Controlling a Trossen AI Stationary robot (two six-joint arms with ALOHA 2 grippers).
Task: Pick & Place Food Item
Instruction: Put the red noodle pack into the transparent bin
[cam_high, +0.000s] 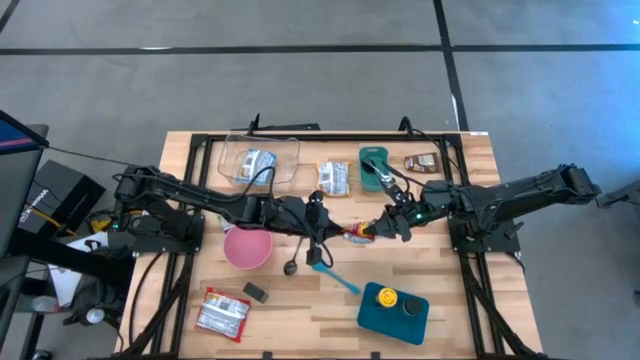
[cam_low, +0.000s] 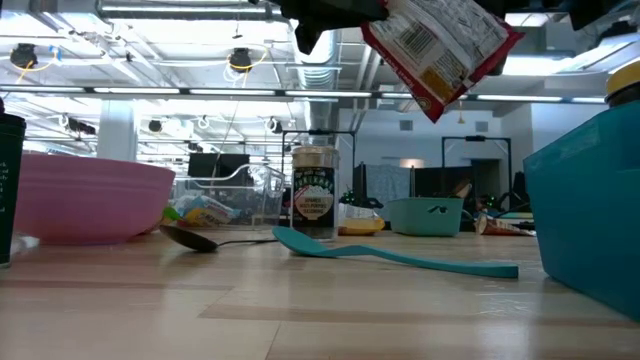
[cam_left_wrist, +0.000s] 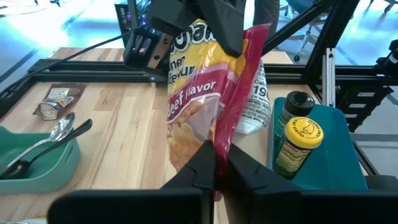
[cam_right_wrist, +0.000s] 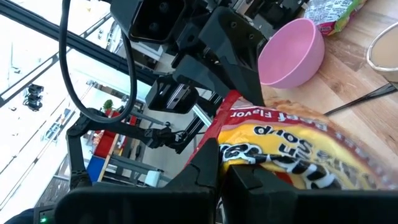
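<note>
A red and yellow beef-flavour soup packet hangs in the air over the middle of the table, between my two grippers. It shows high up and tilted in the low view. My left gripper is shut on the packet's left end. My right gripper is shut on its right end. The left wrist view shows the packet's front with my right gripper beyond it. The right wrist view shows the packet with my left gripper beyond it. My left gripper pinches the packet's red sealed edge between its two fingers, coming roughly level from the table's left. The packet is lifted clear of the table. My right gripper pinches the packet's opposite end between its two fingers, coming from the table's right. The packet stretches across to the other gripper, clear of the table.
A pink bowl, a dark spoon and a teal spatula lie below and to the left. A teal tray with bottles sits near the front. A clear tub, a teal bowl and other packets lie around.
</note>
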